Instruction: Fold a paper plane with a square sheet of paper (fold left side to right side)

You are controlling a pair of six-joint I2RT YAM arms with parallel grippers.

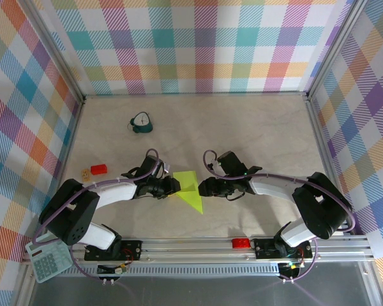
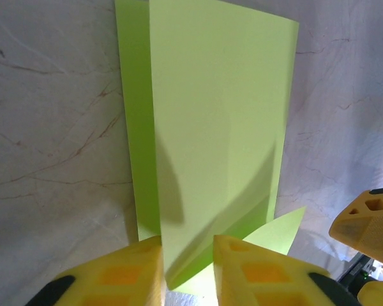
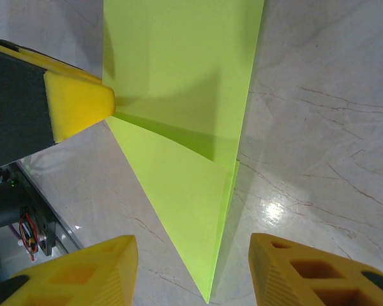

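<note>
The lime-green sheet of paper [image 1: 190, 189] lies between the two arms near the table's front edge, folded into a pointed paper plane shape with its tip toward the rail. One flap [image 2: 217, 127] stands up off the table. My left gripper [image 2: 188, 245] straddles the lower end of that flap; its jaws stand narrowly apart, one finger [image 2: 127, 274] against the paper. My right gripper [image 3: 195, 245] is open over the pointed tip [image 3: 198, 191] and touches nothing. In the top view the left gripper [image 1: 174, 186] and right gripper [image 1: 202, 187] face each other across the paper.
A small teal clock [image 1: 140, 123] stands farther back on the left. A red block [image 1: 99, 169] and a small tan piece [image 1: 85, 173] lie at the left. A calculator [image 1: 49, 260] sits by the left base. The aluminium rail [image 1: 198, 243] runs along the front.
</note>
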